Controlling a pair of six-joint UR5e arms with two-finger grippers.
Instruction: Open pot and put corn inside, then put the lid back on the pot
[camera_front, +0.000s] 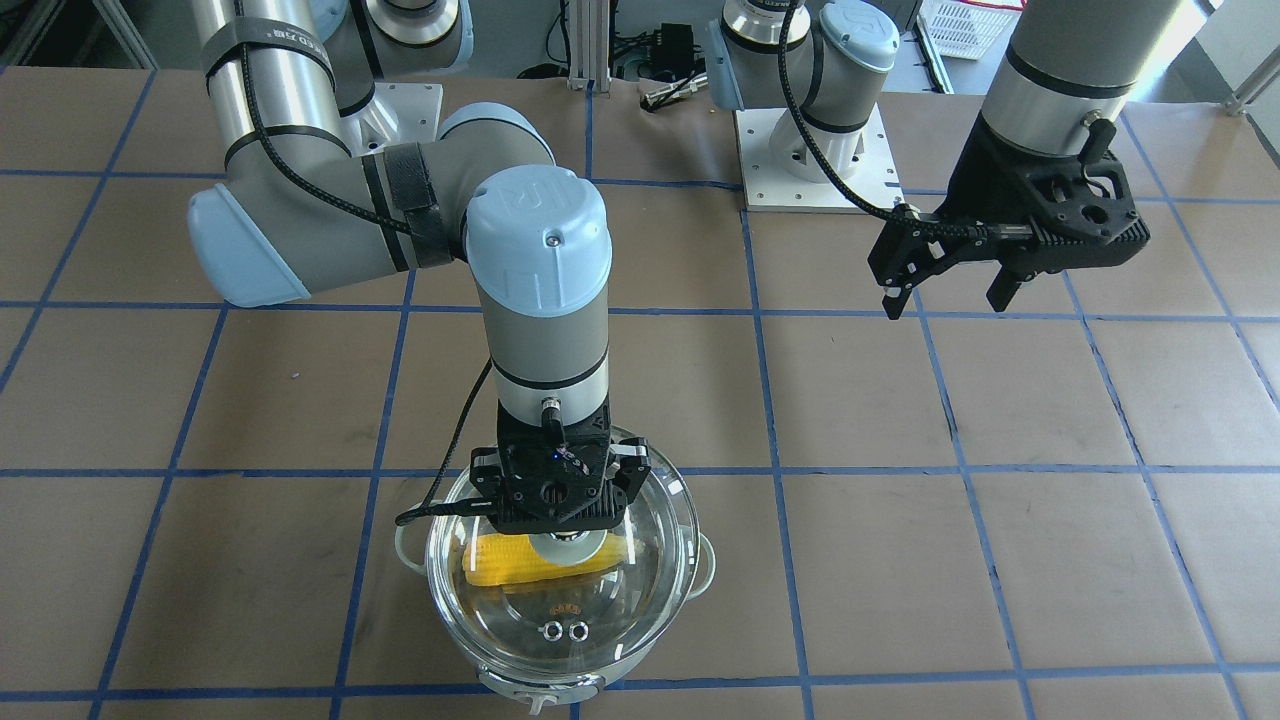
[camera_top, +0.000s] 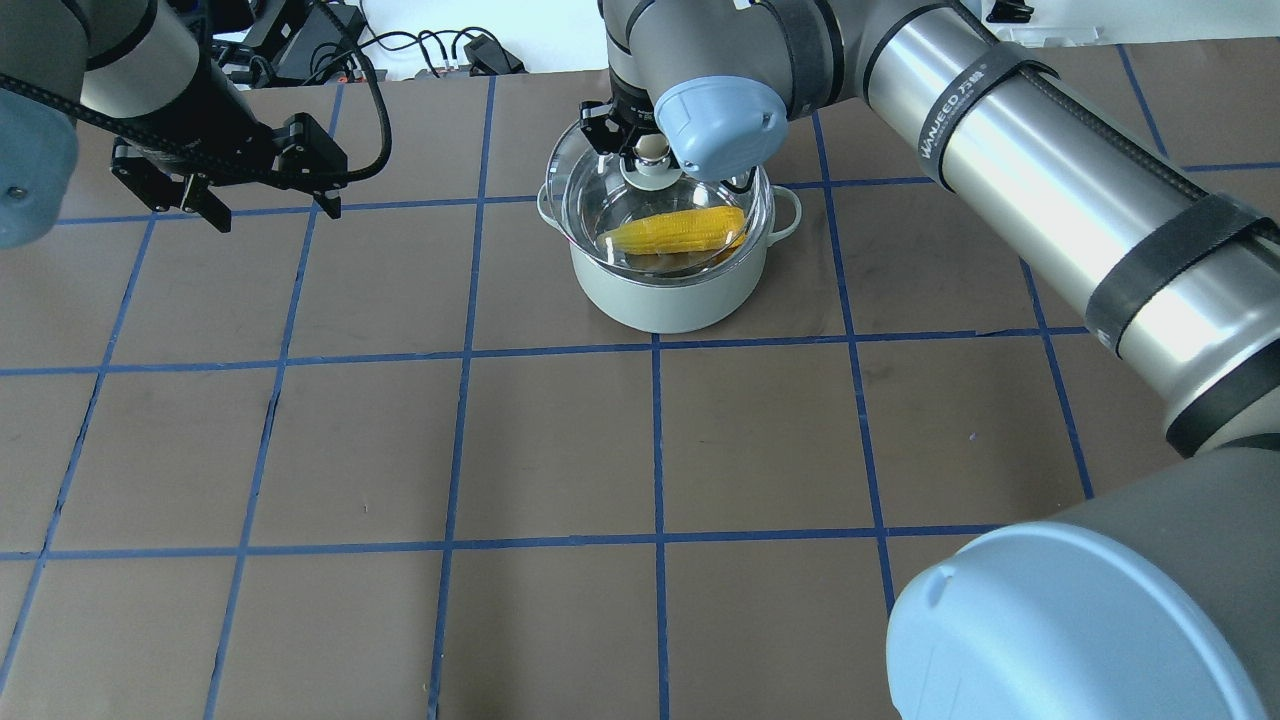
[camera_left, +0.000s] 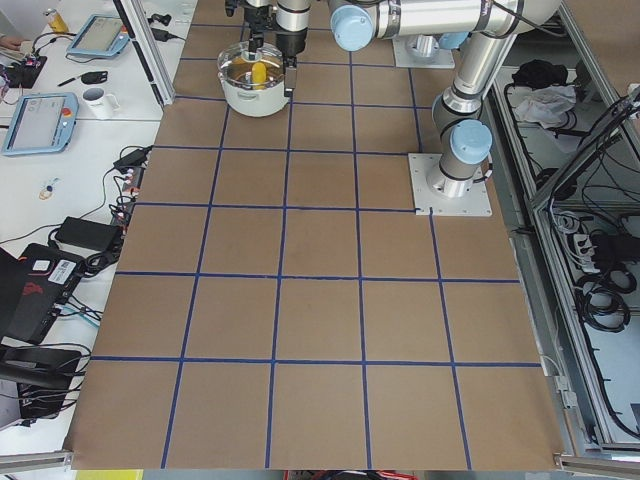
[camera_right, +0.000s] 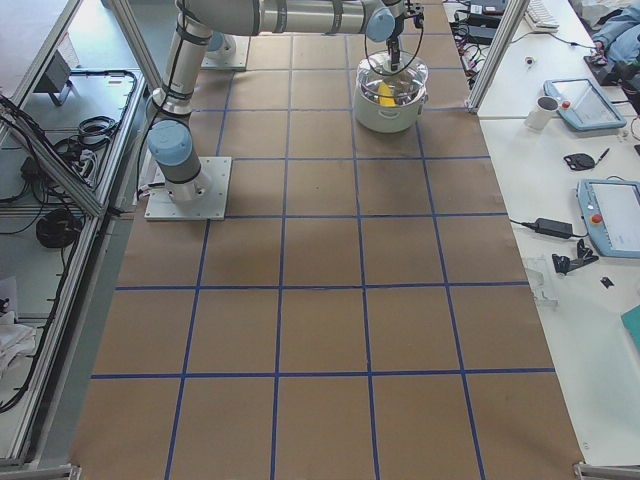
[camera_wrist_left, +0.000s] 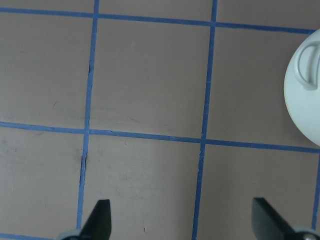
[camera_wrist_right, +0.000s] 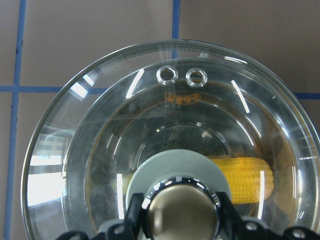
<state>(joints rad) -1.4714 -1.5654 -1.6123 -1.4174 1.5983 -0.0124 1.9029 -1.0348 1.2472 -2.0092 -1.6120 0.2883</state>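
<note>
The pale mint-green pot (camera_top: 665, 300) stands at the far middle of the table. The yellow corn (camera_top: 680, 230) lies inside it and shows through the glass in the right wrist view (camera_wrist_right: 245, 177). My right gripper (camera_front: 565, 545) is shut on the gold-beige knob (camera_wrist_right: 182, 212) of the clear glass lid (camera_front: 560, 620). It holds the lid over the pot's mouth. I cannot tell whether the lid rests on the rim. My left gripper (camera_front: 945, 290) is open and empty, hovering well off to the pot's side. Its fingertips (camera_wrist_left: 102, 215) show above bare table.
The brown table top (camera_top: 560, 450) carries a grid of blue tape lines. The pot's side and one loop handle (camera_wrist_left: 306, 65) show at the right edge of the left wrist view. Cables and boxes (camera_top: 440, 50) lie beyond the far edge.
</note>
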